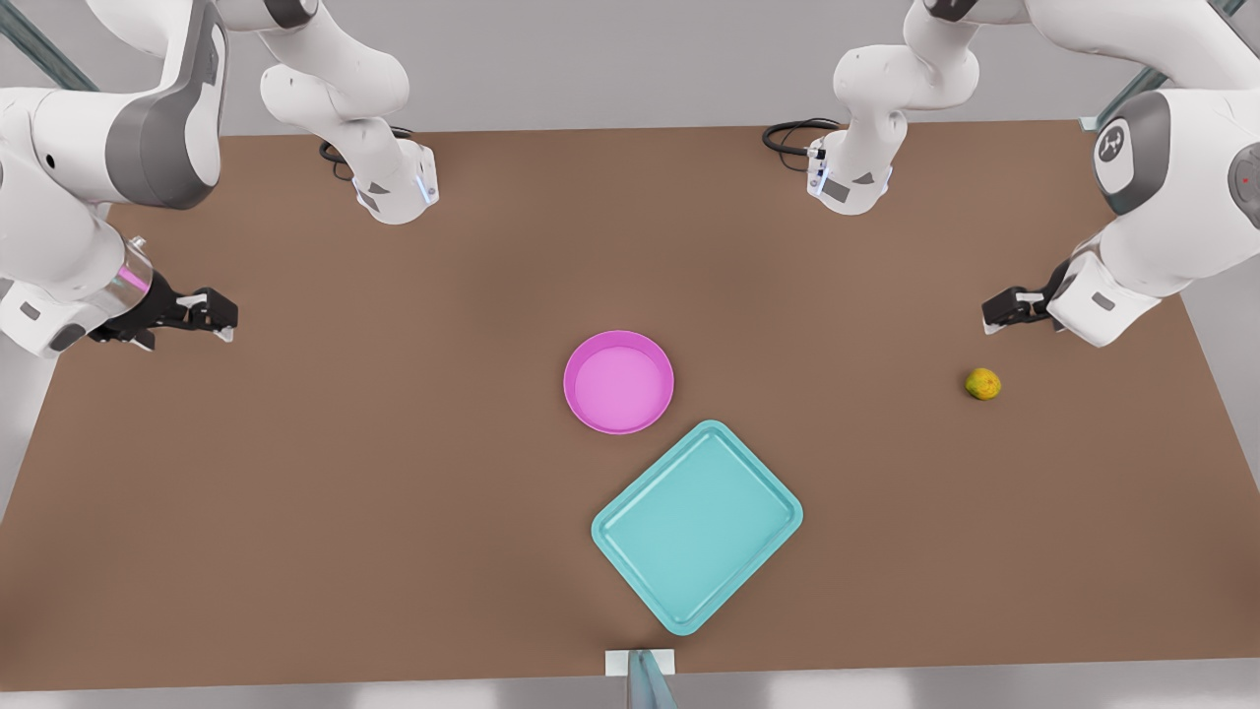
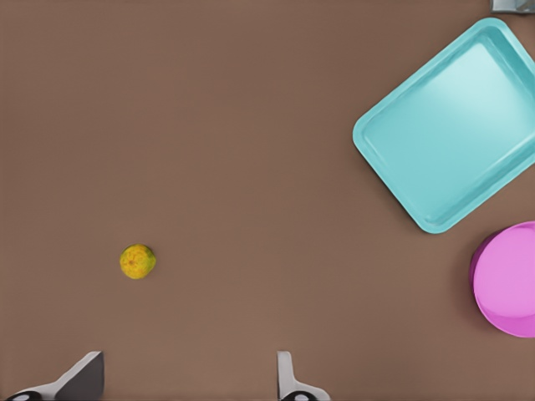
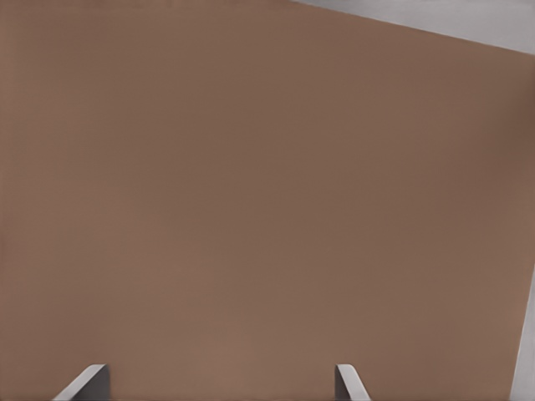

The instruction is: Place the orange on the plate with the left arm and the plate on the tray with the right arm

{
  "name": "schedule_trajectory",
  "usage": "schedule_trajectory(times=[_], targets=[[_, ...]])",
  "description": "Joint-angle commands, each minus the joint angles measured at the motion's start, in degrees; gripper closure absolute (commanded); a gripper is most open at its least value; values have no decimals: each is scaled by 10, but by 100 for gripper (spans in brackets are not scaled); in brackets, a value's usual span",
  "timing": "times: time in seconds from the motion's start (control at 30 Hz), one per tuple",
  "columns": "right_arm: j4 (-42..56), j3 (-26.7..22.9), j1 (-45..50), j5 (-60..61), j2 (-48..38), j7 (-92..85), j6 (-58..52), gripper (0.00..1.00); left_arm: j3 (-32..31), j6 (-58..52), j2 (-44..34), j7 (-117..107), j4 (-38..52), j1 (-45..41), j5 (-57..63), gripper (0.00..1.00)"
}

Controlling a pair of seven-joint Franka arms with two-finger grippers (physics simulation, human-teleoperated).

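**Both arms standing off, nothing grasped**

I am seeing the orange [image 1: 982, 383] lying on the bare table [image 1: 295, 492] near the edge at the front view's right, well apart from the plate [image 1: 618, 382]. The plate is sitting near the table's middle, empty, with the tray [image 1: 697, 526] just beside it toward the near edge, turned at an angle, also empty.

The left gripper [image 1: 996, 313] is hovering near the orange without touching it; in the left wrist view its fingers [image 2: 288, 376] are standing released, holding nothing. The right gripper [image 1: 219, 317] is waiting over bare table by the opposite edge, its fingers [image 3: 347, 383] likewise spread and empty.
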Motion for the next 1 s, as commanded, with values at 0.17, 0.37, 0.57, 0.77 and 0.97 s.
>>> schedule_trajectory(times=[0.17,0.37,0.57,0.77,0.97], targets=[[1,0,0,1,2,-19,5,0,90,256,57,80,-200,32,-2,0],[1,-1,1,3,7,-19,6,0,107,513,98,303,-389,81,1,0],[1,-1,0,3,8,-19,6,0,107,574,156,354,-394,98,4,0],[0,-1,0,4,12,-19,6,0,107,537,173,339,-411,99,3,0],[0,-1,0,4,16,-19,6,0,107,519,198,339,-412,110,3,0]])
